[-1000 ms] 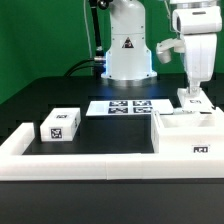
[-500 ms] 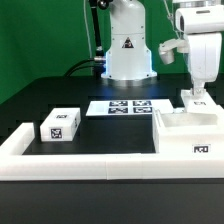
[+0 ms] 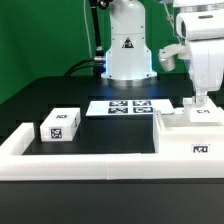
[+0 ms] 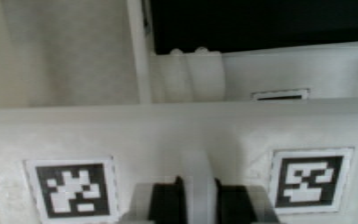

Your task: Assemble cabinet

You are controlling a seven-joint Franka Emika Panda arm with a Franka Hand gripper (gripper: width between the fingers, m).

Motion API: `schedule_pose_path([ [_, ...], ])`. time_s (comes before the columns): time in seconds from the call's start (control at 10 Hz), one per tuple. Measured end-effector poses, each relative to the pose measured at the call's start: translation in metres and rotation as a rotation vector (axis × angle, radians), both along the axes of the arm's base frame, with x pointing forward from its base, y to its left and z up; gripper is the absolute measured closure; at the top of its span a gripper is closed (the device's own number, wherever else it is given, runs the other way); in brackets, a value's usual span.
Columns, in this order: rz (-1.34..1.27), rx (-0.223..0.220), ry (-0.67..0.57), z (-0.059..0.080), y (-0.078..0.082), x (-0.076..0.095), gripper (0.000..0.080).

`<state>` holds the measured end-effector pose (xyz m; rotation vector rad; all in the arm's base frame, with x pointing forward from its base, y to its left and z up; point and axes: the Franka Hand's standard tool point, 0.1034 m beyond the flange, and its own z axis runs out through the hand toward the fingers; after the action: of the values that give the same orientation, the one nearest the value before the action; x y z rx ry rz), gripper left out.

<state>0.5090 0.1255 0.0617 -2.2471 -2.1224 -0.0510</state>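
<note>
The black tabletop fills the exterior view, and a long low white rail runs along its lower edge and turns up the lower left. At the lower right, against the rail, stands the cabinet, a large white box open at the top, with one tag on its front face. Its walls enclose a square recess. A small white part hangs from the hand over the cabinet's right side; whether it is inside the recess or just behind the wall cannot be told. The marker board lies flat at the middle of the frame, in front of the robot's base. A loose tagged box stands on the tabletop at centre left, well apart from the cabinet. The arm comes down from the upper right with the hand pointing straight down onto the small part. In the wrist view the hand shows dark fingers set close together, a pale strip between them, over a white face bearing two tags. They clamp that strip.
</note>
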Motion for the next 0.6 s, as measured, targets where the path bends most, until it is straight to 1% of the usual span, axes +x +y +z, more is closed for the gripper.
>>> schedule_pose_path([
  [0.2,0.003,0.0,0.001,0.0,0.0,0.001,0.0738],
  [0.3,0.006,0.0,0.003,0.0,0.0,0.009,0.0738],
  [0.6,-0.011,0.01,-0.01,0.0,-0.003,0.044,0.0738],
])
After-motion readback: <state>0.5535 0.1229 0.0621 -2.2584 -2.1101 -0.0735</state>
